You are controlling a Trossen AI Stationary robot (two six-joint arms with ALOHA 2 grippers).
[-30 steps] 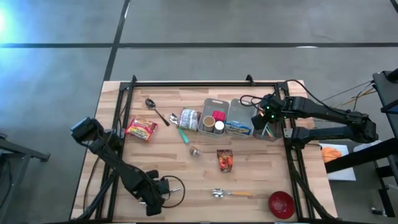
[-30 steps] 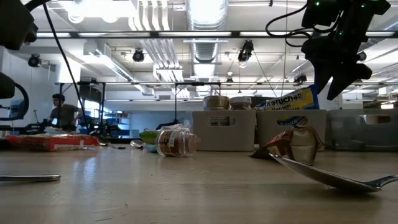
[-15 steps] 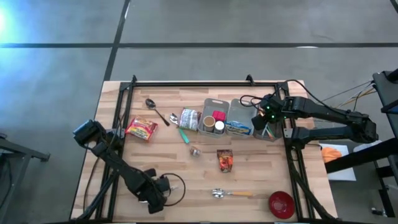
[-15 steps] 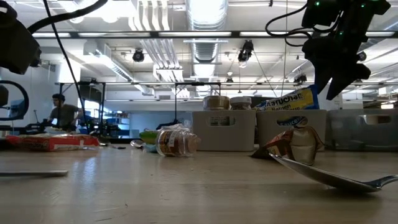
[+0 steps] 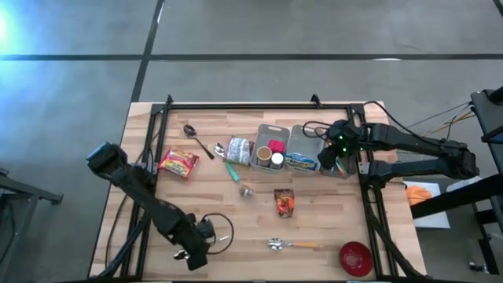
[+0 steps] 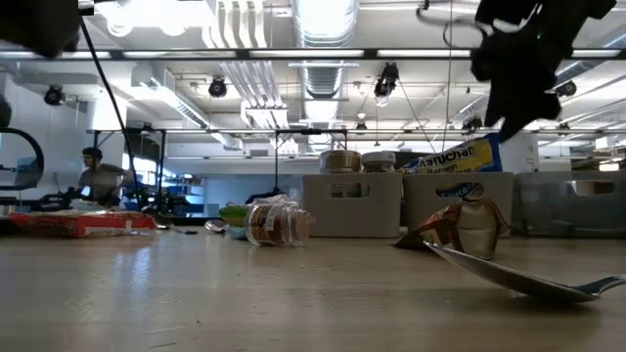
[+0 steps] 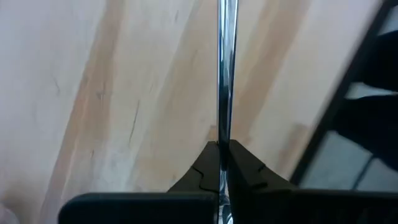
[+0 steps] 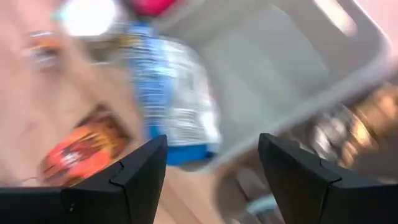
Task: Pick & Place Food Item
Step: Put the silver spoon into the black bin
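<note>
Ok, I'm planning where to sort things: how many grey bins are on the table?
3, in a row by the right arm: the left bin with jars, the middle bin with a blue packet, and the right bin, partly hidden under that arm.

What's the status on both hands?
Left hand shut on a metal utensil handle, near table edge. Right hand open over bins. Nothing blocking.

Bins [image 5: 295,149] stood at table [image 5: 236,228] rear; ramen packet [image 5: 178,163] lay left, pouch [image 5: 284,202] centre, bowl [image 5: 355,258] front right.
</note>
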